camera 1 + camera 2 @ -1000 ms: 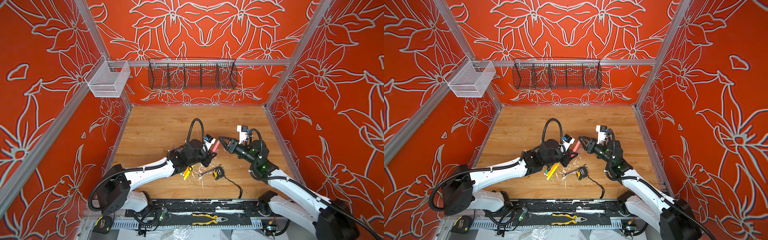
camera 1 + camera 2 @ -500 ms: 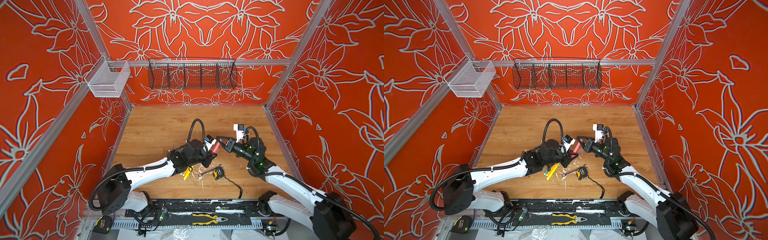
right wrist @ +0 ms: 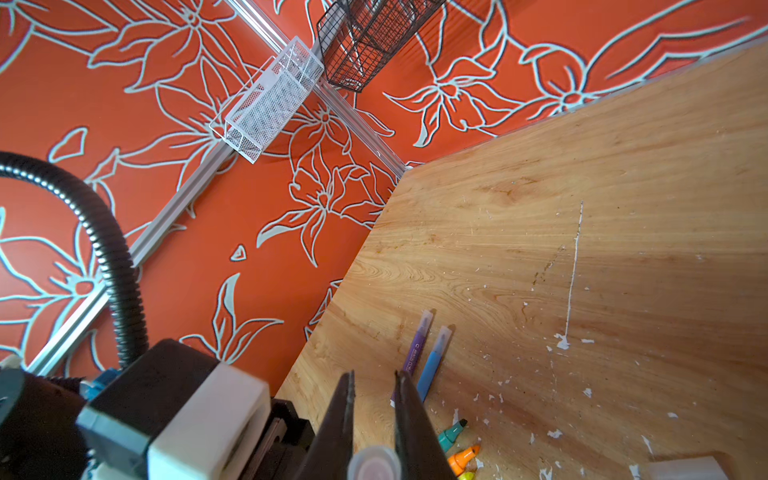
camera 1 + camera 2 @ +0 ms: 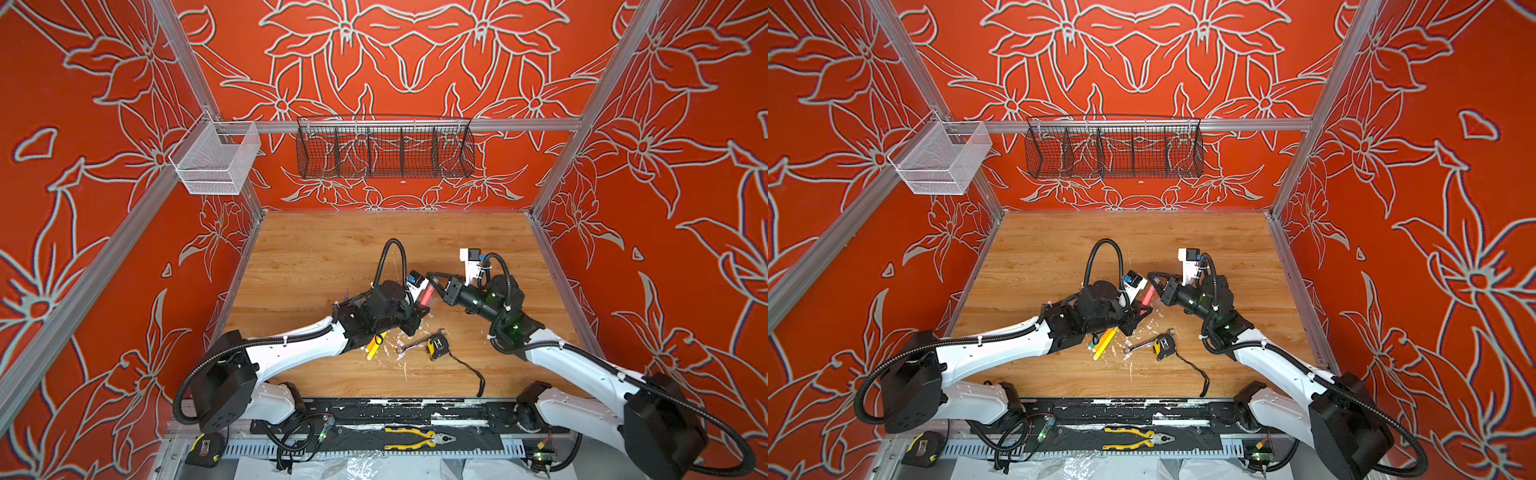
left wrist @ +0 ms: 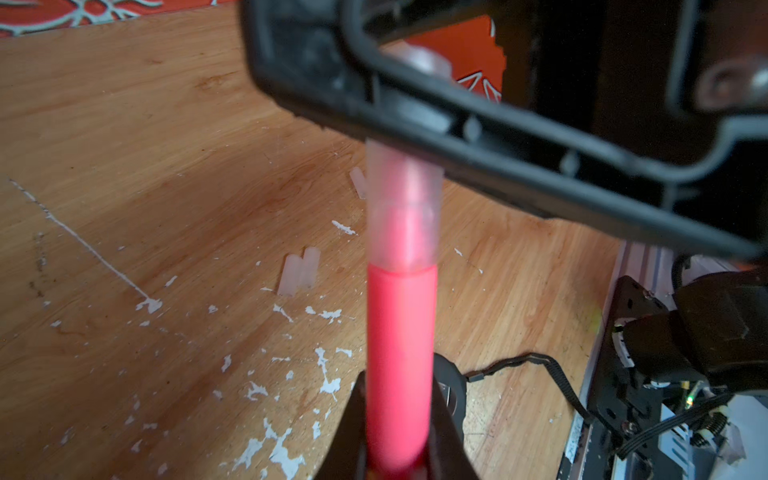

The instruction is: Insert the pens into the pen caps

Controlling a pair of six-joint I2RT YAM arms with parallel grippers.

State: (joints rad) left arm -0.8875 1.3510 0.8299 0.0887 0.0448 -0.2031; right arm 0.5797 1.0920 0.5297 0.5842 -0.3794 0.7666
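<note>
My left gripper (image 5: 397, 386) is shut on the pink pen (image 5: 399, 353), which stands tilted above the table in both top views (image 4: 427, 295) (image 4: 1148, 296). A translucent pen cap (image 5: 403, 208) sits over the pen's tip. My right gripper (image 3: 374, 378) is shut on that cap (image 3: 374, 463), and one of its black fingers (image 5: 498, 137) crosses the left wrist view. Capped purple (image 3: 417, 345) and blue (image 3: 434, 357) pens lie side by side on the wood. Green (image 3: 451, 434), orange (image 3: 463, 457) and yellow (image 3: 467, 476) pens lie uncapped. Two loose caps (image 5: 299, 270) lie together, a third (image 5: 357, 183) farther off.
A silver wrench (image 4: 415, 344) and a yellow-black tape measure (image 4: 436, 346) with its cord lie just in front of the grippers. White paint flecks dot the wooden table (image 4: 332, 249). A black wire basket (image 4: 384, 147) and a white mesh bin (image 4: 216, 162) hang on the walls.
My right gripper has moved left to the tip of the pink pen and narrowed its jaws. The left arm has barely moved.
</note>
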